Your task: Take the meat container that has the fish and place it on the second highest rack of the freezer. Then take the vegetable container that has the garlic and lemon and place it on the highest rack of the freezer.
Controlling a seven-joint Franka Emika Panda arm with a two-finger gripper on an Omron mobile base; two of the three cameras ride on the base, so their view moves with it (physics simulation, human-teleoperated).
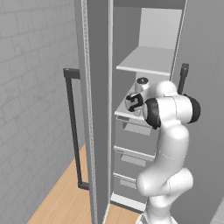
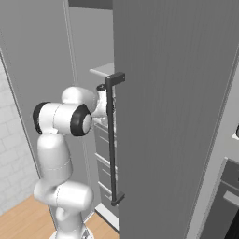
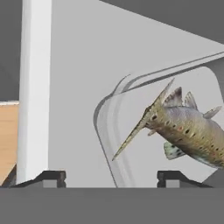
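fish container set down on the freezer shelf, jaws let go

you are looking at a clear, shallow container with rounded corners and a raised rim, lying on a pale grey shelf inside the freezer. in it lies one long fish, silver-brown with dark spots, a thin pointed bill and small fins along the back. in the hand view the container sits just beyond the gripper, toward the right, with its near left corner in front of the fingertips. the jaws stand wide apart and nothing is between them, so the container looks released.

expect it to handle as a stiff, light box: thin hard walls, smooth and probably slippery, with the fish loose inside and able to slide if you tilt it. if you have to take it again, take it by the rim or a side wall close to a corner, jaws across the wall, and keep it level.

from the left base view the arm reaches into the open freezer, with its wrist at the shelf below the top shelf; judged from that, the fish container lies on the second highest rack, though the wrist hides the container itself there. the open door with its dark handle stands close on the right of the arm, so mind it when you back out. the garlic and lemon container is the next thing to fetch.
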